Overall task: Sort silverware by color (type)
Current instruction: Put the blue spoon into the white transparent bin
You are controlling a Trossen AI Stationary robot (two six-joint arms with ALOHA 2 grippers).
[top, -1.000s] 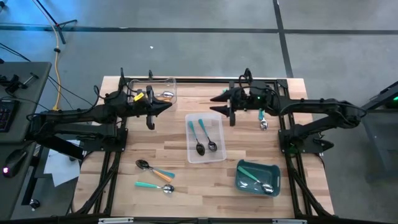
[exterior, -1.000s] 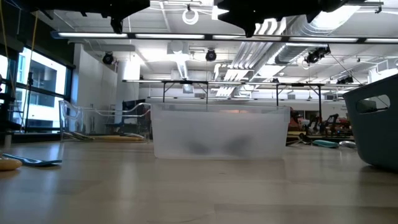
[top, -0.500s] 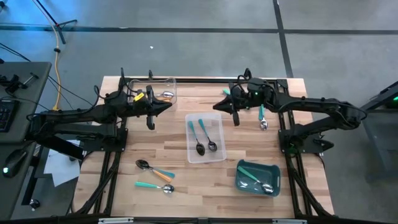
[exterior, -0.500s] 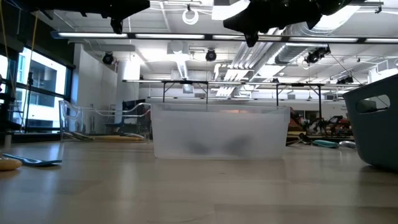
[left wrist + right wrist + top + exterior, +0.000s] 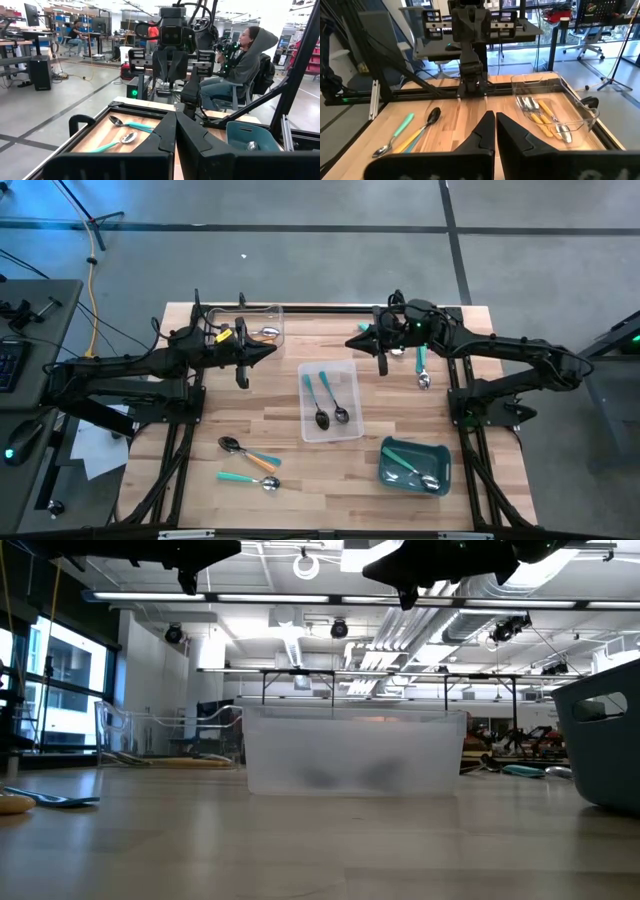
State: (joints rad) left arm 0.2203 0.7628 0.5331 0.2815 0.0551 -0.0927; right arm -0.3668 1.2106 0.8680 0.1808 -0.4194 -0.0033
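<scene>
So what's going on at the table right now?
Sorting is partway done. The right gripper hovers shut and empty near the far edge, beside a loose teal-handled spoon. The left gripper waits shut by the far clear tray of orange-handled spoons. Two teal spoons lie in the middle tray, more in the teal bin, and three spoons remain loose at the near left.

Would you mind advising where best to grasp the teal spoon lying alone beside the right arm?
Grip the teal spoon mid-handle, coming straight down from above. It lies flat on the table with its handle straight and bare wood on both sides; the bowl is rounded and shiny.
</scene>
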